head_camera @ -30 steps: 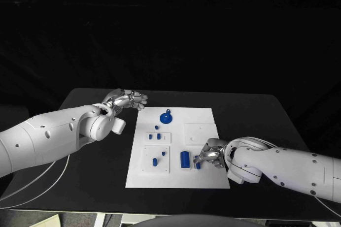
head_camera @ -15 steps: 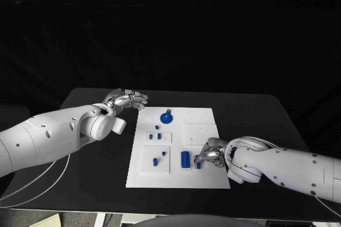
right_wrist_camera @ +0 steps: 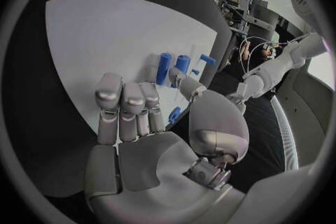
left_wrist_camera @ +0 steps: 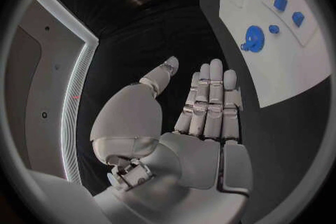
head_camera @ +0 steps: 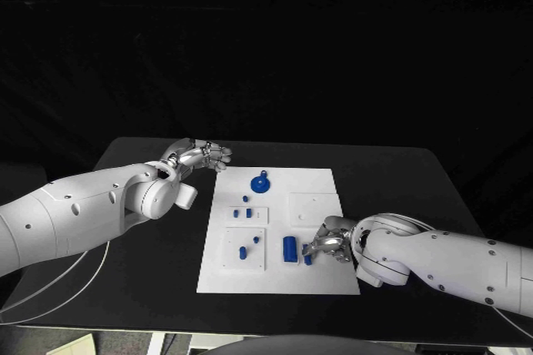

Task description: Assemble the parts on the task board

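The white task board [head_camera: 278, 232] lies in the middle of the black table. On it are a round blue part with a loop [head_camera: 259, 185], several small blue parts [head_camera: 239, 213] and a blue cylinder [head_camera: 289, 249]. My right hand [head_camera: 328, 243] hovers low over the board's near right area, just right of the cylinder, and a small blue part [head_camera: 308, 259] lies by its fingers. In the right wrist view its fingers [right_wrist_camera: 126, 106] are curled with nothing gripped, and a blue part [right_wrist_camera: 174, 115] shows beneath the thumb. My left hand [head_camera: 200, 155] is off the board's far left corner, fingers [left_wrist_camera: 210, 106] stretched out and empty.
The board's raised white square [head_camera: 311, 205] on the right side carries no parts. Bare black table [head_camera: 400, 185] surrounds the board. My left forearm [head_camera: 100, 209] lies along the table's left side.
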`<state>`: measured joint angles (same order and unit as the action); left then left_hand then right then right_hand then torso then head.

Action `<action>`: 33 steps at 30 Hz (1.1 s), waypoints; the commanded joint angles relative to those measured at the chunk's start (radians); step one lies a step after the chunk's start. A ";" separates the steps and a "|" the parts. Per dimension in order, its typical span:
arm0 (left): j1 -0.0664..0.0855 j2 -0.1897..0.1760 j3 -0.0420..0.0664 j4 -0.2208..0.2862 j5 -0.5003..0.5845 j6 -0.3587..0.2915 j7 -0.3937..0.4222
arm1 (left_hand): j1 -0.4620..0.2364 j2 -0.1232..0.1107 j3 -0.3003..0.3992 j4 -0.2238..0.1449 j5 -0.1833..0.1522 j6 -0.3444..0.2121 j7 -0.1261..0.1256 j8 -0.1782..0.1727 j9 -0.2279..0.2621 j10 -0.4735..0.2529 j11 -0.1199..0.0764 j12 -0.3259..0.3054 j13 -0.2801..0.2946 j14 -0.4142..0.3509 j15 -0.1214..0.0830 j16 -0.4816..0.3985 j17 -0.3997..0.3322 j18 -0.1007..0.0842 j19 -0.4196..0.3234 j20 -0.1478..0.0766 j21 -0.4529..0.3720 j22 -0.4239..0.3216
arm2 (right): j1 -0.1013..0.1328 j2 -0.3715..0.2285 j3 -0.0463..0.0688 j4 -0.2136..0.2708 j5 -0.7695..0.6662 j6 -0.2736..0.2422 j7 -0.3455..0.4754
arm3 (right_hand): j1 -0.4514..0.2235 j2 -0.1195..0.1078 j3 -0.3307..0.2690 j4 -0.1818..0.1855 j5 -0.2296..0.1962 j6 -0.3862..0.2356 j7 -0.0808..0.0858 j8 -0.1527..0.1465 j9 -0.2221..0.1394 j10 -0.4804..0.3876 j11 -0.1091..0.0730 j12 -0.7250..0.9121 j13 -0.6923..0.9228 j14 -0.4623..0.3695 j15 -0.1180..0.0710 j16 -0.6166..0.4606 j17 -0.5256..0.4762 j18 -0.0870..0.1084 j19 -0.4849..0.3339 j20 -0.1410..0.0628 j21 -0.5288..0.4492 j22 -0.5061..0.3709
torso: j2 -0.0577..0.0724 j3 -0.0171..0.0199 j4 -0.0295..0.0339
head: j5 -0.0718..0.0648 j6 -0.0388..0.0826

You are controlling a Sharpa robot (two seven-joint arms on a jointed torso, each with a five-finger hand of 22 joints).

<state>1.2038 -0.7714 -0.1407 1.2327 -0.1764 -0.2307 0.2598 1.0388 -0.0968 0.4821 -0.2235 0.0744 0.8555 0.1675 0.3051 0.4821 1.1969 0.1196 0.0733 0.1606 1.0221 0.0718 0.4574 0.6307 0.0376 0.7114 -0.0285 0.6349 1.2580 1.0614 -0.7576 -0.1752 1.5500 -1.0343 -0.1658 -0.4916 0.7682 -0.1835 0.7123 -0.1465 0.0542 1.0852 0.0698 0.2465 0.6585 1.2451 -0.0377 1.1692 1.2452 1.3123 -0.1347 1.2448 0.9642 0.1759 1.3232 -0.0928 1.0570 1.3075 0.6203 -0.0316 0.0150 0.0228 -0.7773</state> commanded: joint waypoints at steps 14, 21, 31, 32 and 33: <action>0.001 0.000 0.001 0.002 0.005 0.014 0.006 | -0.003 -0.001 0.002 0.008 0.024 -0.008 0.002 0.006 -0.003 0.004 0.001 0.001 -0.003 0.011 0.000 -0.010 0.008 0.014 0.005 0.001 -0.008 0.005 | -0.001 -0.009 0.000 0.005 0.008 0.031 0.053 | -0.011 -0.064 -0.010 0.065 -0.005 -0.008 0.003 -0.003 0.008 -0.010 0.000 -0.004 0.001 -0.003 -0.009 -0.006 0.001 0.086 0.005 -0.015 -0.007 0.002 | 0.000 0.0003 0.0000 | -0.001 -0.001; 0.001 -0.002 0.001 0.002 0.005 0.013 0.006 | -0.003 -0.001 0.002 0.008 0.023 -0.008 0.002 0.007 -0.003 0.004 0.001 0.001 -0.003 0.011 0.000 -0.011 0.008 0.014 0.005 0.001 -0.008 0.005 | -0.001 -0.037 0.000 0.021 0.033 0.095 0.114 | 0.031 -0.070 -0.028 0.038 -0.005 -0.011 0.003 -0.001 0.015 -0.013 -0.001 -0.004 0.002 -0.005 -0.010 -0.006 0.003 0.086 0.002 -0.021 -0.007 0.004 | 0.000 0.0006 0.0004 | -0.001 0.001; 0.001 -0.001 0.001 0.002 0.005 0.016 0.006 | -0.003 -0.001 0.002 0.008 0.023 -0.008 0.002 0.007 -0.003 0.004 0.001 0.001 -0.003 0.011 0.000 -0.011 0.009 0.014 0.005 0.001 -0.009 0.006 | -0.001 -0.059 0.000 0.034 0.037 0.115 0.136 | 0.074 -0.023 -0.094 -0.036 0.000 -0.010 0.003 -0.002 0.020 -0.007 -0.001 0.001 0.009 -0.006 -0.009 -0.007 0.006 0.086 -0.005 -0.018 -0.007 0.007 | 0.000 0.0015 -0.0002 | -0.001 0.001; 0.001 -0.001 0.001 0.002 0.005 0.016 0.006 | -0.003 0.000 0.002 0.008 0.023 -0.008 0.002 0.007 -0.003 0.004 0.001 0.001 -0.003 0.011 0.000 -0.012 0.009 0.014 0.005 0.001 -0.009 0.006 | -0.001 -0.059 0.000 0.034 0.037 0.116 0.136 | 0.076 -0.018 -0.095 -0.040 0.000 -0.010 0.003 -0.002 0.020 -0.007 -0.001 0.001 0.009 -0.006 -0.009 -0.007 0.006 0.086 -0.005 -0.018 -0.007 0.007 | 0.000 0.0013 -0.0002 | -0.002 0.001; 0.001 -0.001 0.001 0.002 0.005 0.016 0.006 | -0.003 0.000 0.002 0.008 0.023 -0.008 0.002 0.007 -0.003 0.004 0.001 0.001 -0.003 0.011 0.000 -0.012 0.009 0.014 0.006 0.001 -0.009 0.006 | -0.001 -0.059 0.000 0.035 0.037 0.117 0.135 | 0.081 -0.012 -0.097 -0.047 0.000 -0.009 0.003 -0.002 0.020 -0.006 -0.001 0.002 0.010 -0.005 -0.009 -0.007 0.006 0.086 -0.005 -0.018 -0.007 0.008 | 0.000 0.0015 -0.0005 | -0.002 0.002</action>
<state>1.2039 -0.7737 -0.1407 1.2326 -0.1764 -0.2290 0.2587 1.0389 -0.0968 0.4856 -0.2200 0.0928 0.8555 0.1675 0.3051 0.4806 1.1969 0.1197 0.0733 0.1587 1.0292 0.0715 0.4518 0.6390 0.0374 0.7114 -0.0285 0.6309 1.2627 1.0611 -0.8169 -0.1755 1.5829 -1.0020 -0.0846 -0.3840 0.8521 -0.2014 0.6153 -0.1918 0.0543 1.0798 0.0747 0.2464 0.6773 1.2345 -0.0374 1.1693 1.2538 1.3069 -0.1366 1.2412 0.9689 0.1755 1.3214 -0.1090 1.0523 1.3073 0.6201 -0.0305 0.0149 0.0221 -0.7755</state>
